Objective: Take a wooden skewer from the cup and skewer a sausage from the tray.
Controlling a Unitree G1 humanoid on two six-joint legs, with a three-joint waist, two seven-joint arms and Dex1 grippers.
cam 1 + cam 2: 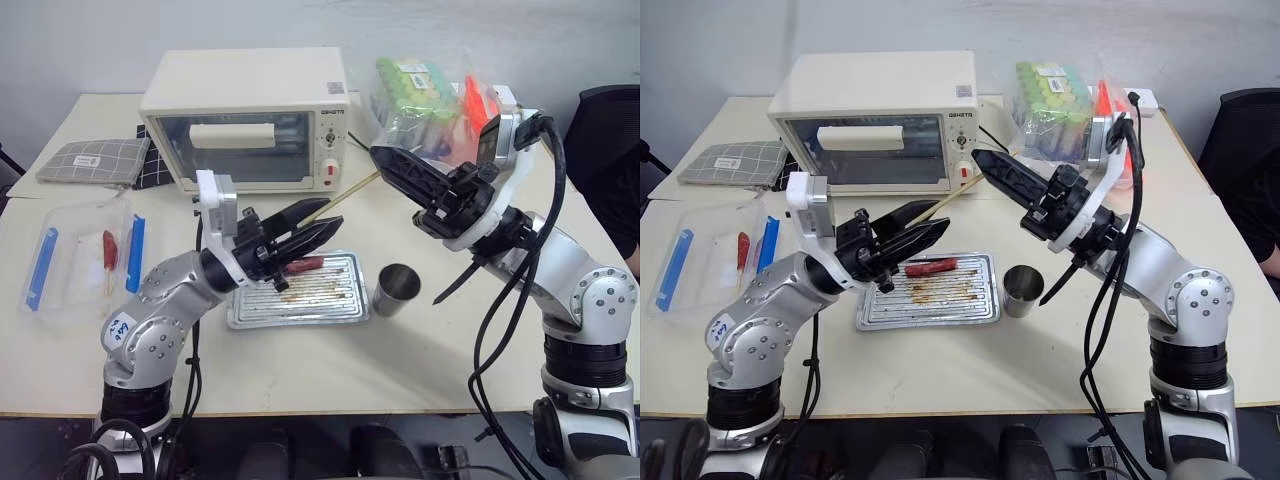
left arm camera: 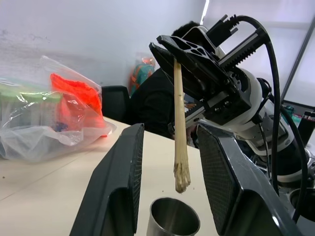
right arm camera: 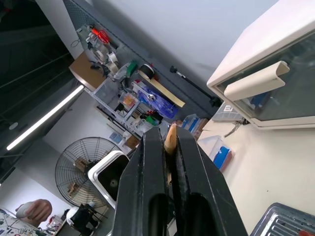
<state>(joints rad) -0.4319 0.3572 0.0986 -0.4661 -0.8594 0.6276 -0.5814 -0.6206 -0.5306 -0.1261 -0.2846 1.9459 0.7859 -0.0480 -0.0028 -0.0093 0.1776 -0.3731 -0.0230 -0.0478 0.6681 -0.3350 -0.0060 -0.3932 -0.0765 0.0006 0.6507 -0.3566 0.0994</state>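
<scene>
My right gripper (image 1: 380, 156) is shut on the wooden skewer (image 1: 350, 192), holding it in the air in front of the oven. The skewer slants down toward my left gripper (image 1: 331, 215). Its lower end (image 2: 180, 147) hangs between the left fingers (image 2: 120, 182), with a gap on each side, so that gripper is open around it. The right wrist view shows the skewer's tip (image 3: 171, 135) poking out of the closed jaws. A reddish sausage (image 1: 930, 267) lies on the far part of the ribbed, stained tray (image 1: 330, 312). The steel cup (image 1: 397, 290) stands just right of the tray.
A cream toaster oven (image 1: 250, 120) stands behind the tray. A clear plastic box (image 1: 80, 260) with blue clips, something red inside, sits at the left. A grey checked pouch (image 1: 95, 160) and a plastic bag (image 1: 430, 95) of packets lie farther back. A person (image 2: 152, 103) sits beyond the table.
</scene>
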